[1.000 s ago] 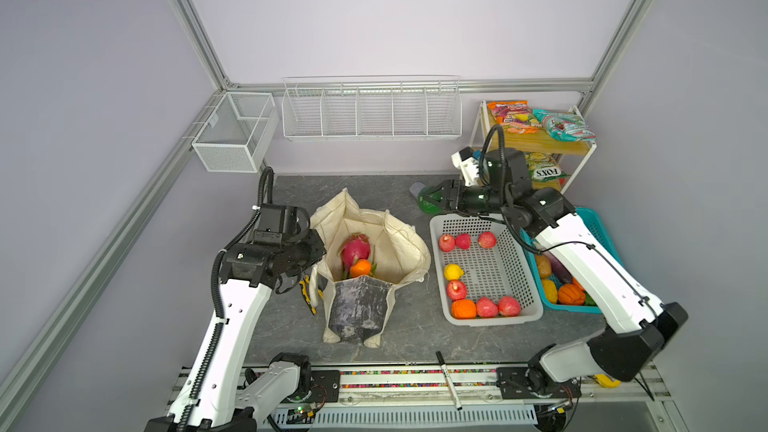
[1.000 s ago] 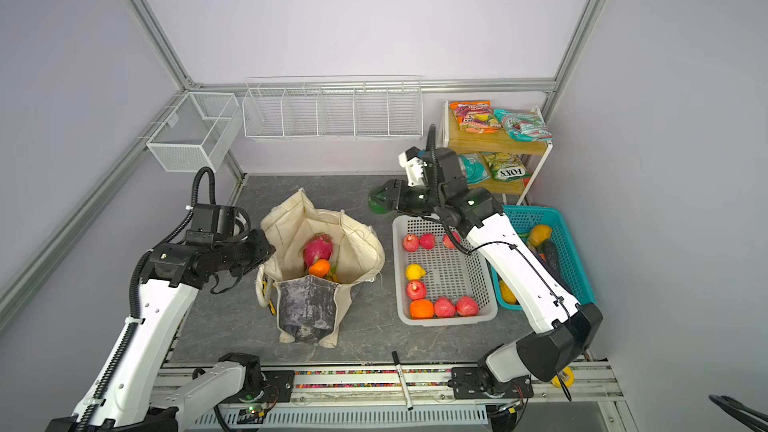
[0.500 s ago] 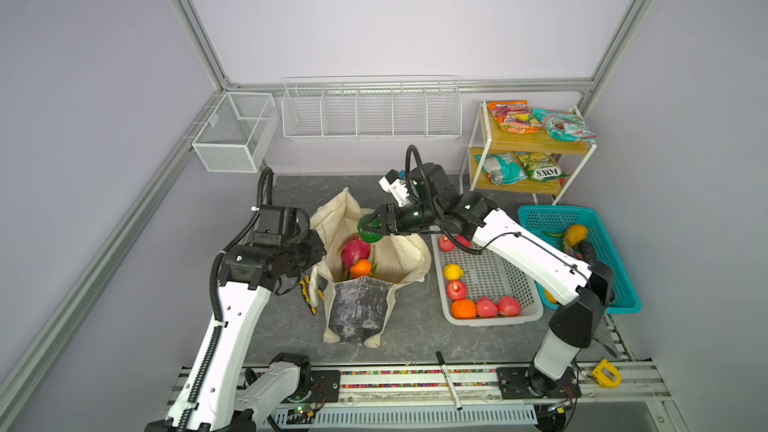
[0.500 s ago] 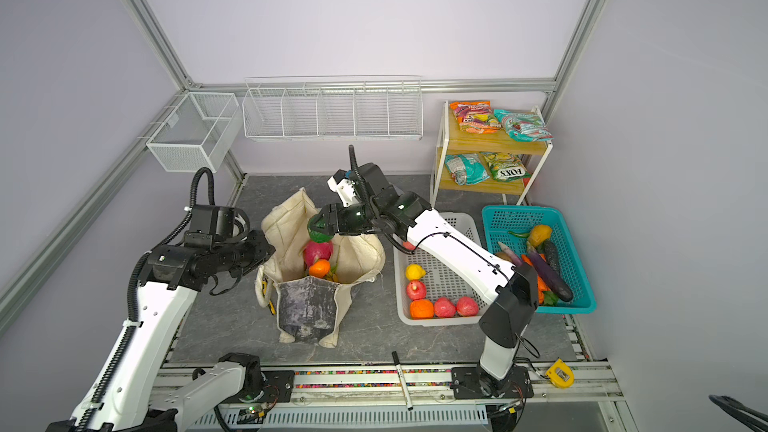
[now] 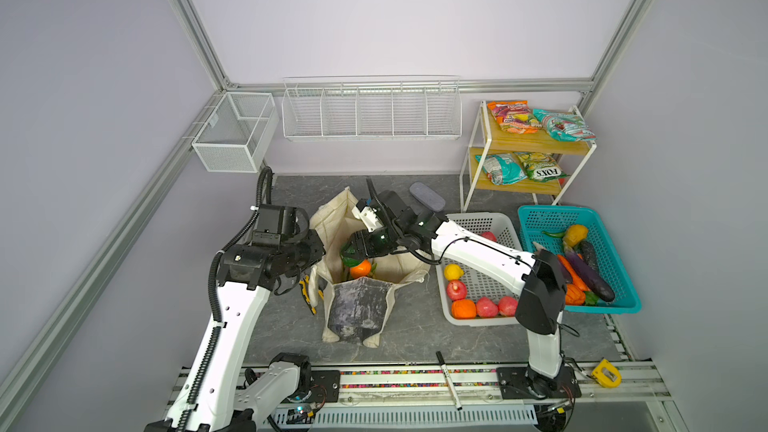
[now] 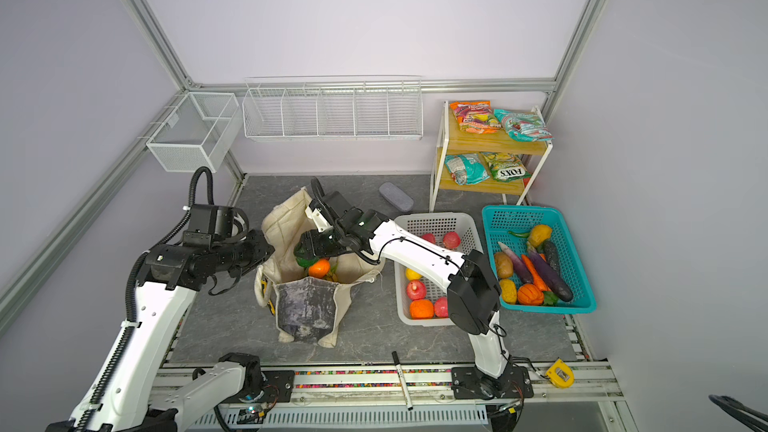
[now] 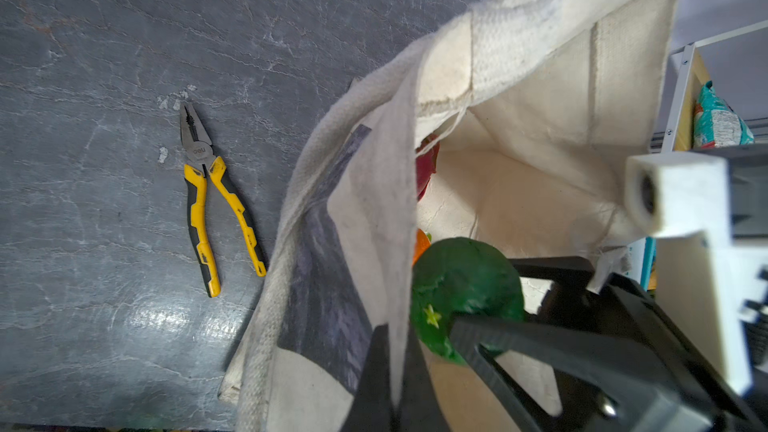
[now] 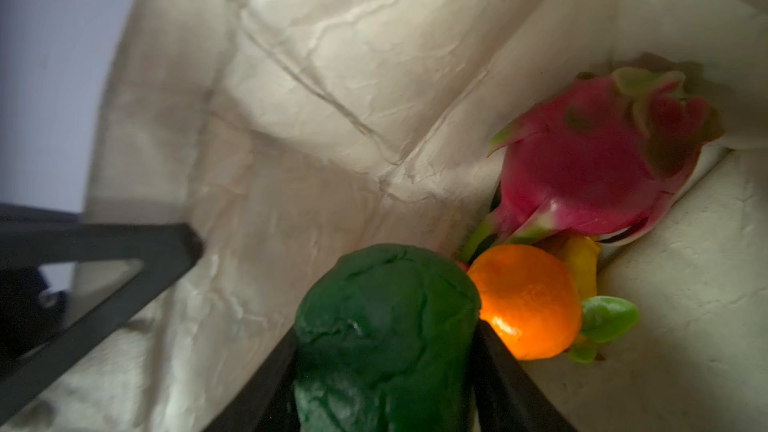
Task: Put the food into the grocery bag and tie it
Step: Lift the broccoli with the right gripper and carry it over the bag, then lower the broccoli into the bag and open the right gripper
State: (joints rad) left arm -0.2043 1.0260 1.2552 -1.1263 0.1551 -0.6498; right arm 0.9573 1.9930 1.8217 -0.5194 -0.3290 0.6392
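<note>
On the grey marbled tabletop (image 5: 415, 334) stands the floppy cream canvas tote bag (image 5: 357, 309), its rim pinched by our left gripper (image 7: 390, 359). With our right gripper (image 5: 353, 248) clamped on the dark green toy vegetable (image 8: 386, 305) at the mouth, we should lower beside the round toy orange (image 8: 528, 301) before letting go.

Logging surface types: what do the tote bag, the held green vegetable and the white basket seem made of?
Tote bag: coarse cream woven cloth, likely canvas; visible weave, stitched seams, floppy folds.
Green vegetable: matte moulded toy, perhaps foam or soft plastic; even colour, embossed veins.
White basket: rigid plastic, faint sheen; moulded perforated walls.
</note>
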